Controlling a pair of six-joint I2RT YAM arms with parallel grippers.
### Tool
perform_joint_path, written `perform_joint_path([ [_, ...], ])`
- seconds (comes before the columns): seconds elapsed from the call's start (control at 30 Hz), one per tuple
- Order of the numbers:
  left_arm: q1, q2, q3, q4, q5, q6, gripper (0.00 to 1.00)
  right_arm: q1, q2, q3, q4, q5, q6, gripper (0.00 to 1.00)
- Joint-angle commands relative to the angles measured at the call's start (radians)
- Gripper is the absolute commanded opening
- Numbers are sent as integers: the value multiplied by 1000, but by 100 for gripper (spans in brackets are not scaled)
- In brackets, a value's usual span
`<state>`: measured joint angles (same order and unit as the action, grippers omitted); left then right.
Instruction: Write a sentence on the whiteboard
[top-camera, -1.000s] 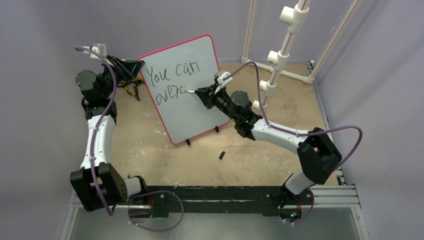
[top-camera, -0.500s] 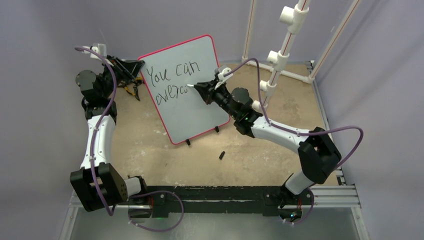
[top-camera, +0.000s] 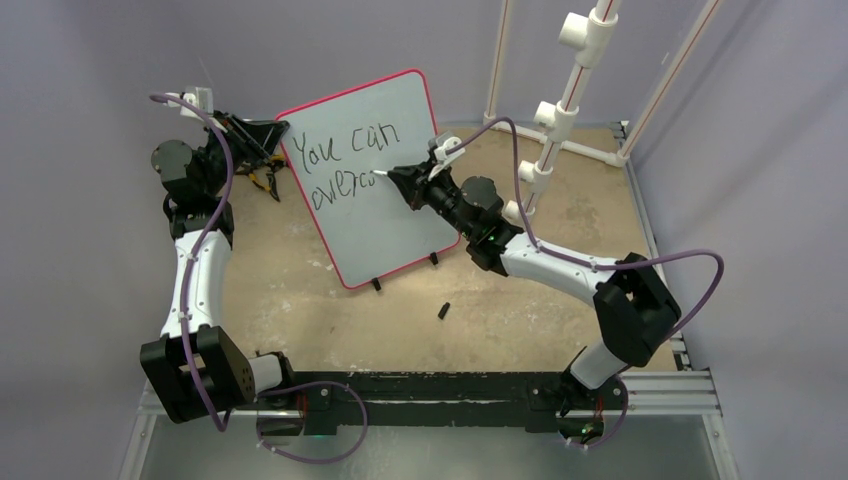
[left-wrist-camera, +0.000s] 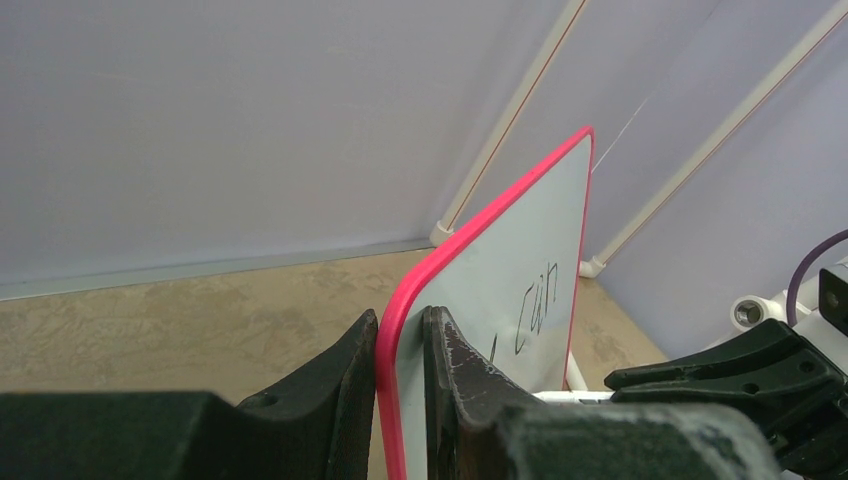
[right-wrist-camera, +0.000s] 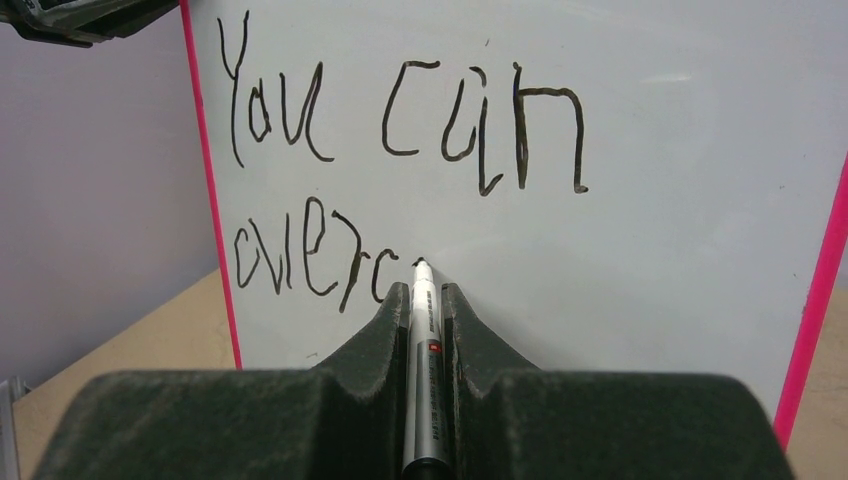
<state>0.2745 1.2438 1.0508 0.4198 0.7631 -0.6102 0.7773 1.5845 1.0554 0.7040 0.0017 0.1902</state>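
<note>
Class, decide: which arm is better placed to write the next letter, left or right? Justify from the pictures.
Right. The right gripper is shut on the marker, its tip at the sentence's unfinished second line. The left gripper clamps the whiteboard's edge, holding no marker.

Whiteboard (top-camera: 395, 225) upright mid-table, pipe frame (top-camera: 574, 88) to right, bare tabletop (top-camera: 520, 320) in front

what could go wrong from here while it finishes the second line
The left end effector clamps the whiteboard only at one pink edge, so pressure from the marker could swing or tilt it and warp the strokes. The slim marker is pinched in the shut right end effector; it might slide back and leave faint letters. The second line of the sentence is already uneven, so later words may drift.
</note>
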Motion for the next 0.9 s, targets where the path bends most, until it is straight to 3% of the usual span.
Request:
perform_joint_path([
  [0.0,5,3,-10,8,17,-9,17,-5,-26,-30,15,41,-3,0],
  [0.57,5,2,-11,8,16,-8,17,-4,-86,-64,65,28,13,0],
  [0.87,5,3,-12,8,16,-8,17,-5,-40,-11,55,24,5,0],
])
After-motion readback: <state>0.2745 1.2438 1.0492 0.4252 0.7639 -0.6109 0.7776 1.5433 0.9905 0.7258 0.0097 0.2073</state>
